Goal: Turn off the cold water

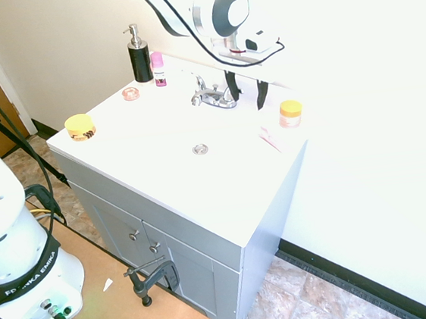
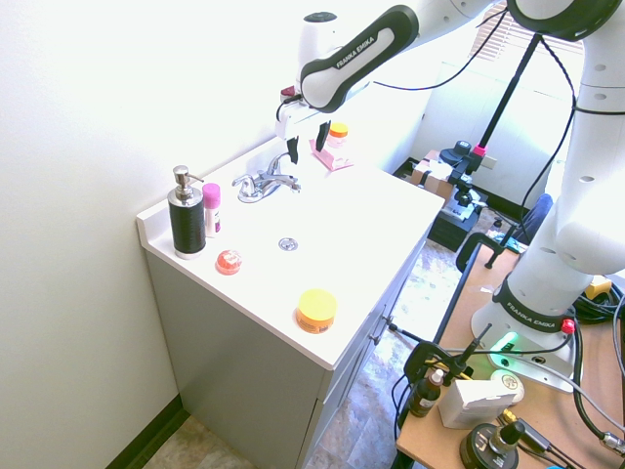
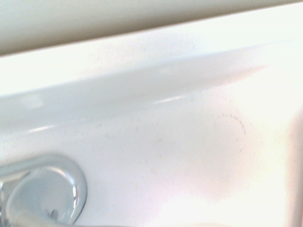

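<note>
Two parted fingers of the gripper are held empty, the chrome right-hand lever just beside them. Beyond the spout, the soap dispenser and pink-capped bottle are seen; near the gripper, an orange-lidded jar is placed.

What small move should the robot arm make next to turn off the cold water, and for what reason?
Probably move the open gripper slightly left toward the faucet's right-hand lever. Its two fingers are spread apart at that end of the faucet, and the second exterior view shows their tips above the countertop.
</note>
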Tool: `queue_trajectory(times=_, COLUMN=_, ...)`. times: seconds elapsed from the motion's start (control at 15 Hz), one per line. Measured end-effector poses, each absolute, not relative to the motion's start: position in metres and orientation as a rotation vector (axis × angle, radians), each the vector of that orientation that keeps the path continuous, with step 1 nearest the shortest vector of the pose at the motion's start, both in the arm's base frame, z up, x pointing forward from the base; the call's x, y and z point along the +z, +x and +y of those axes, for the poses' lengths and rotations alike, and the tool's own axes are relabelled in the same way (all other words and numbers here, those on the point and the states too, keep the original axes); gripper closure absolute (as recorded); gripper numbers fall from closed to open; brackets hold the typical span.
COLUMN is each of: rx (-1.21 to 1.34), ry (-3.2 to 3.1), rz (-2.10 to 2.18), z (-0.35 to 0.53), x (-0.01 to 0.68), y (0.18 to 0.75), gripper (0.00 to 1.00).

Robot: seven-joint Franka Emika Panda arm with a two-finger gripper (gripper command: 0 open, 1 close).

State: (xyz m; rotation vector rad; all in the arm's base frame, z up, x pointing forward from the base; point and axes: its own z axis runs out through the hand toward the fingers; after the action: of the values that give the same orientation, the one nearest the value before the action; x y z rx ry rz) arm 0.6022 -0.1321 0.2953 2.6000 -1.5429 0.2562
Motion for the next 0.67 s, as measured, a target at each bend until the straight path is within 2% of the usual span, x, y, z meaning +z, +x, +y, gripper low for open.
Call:
queue_trajectory(times=0.4, rx=0.215, ry=2.645, rz=-1.598, z=-0.122, x=0.311, y=0.603, gripper=0.0)
queue_trajectory(times=0.67, rx=0.163, ry=2.79, rz=-1.564, z=-0.087, x=0.347, y=0.544, gripper=0.0)
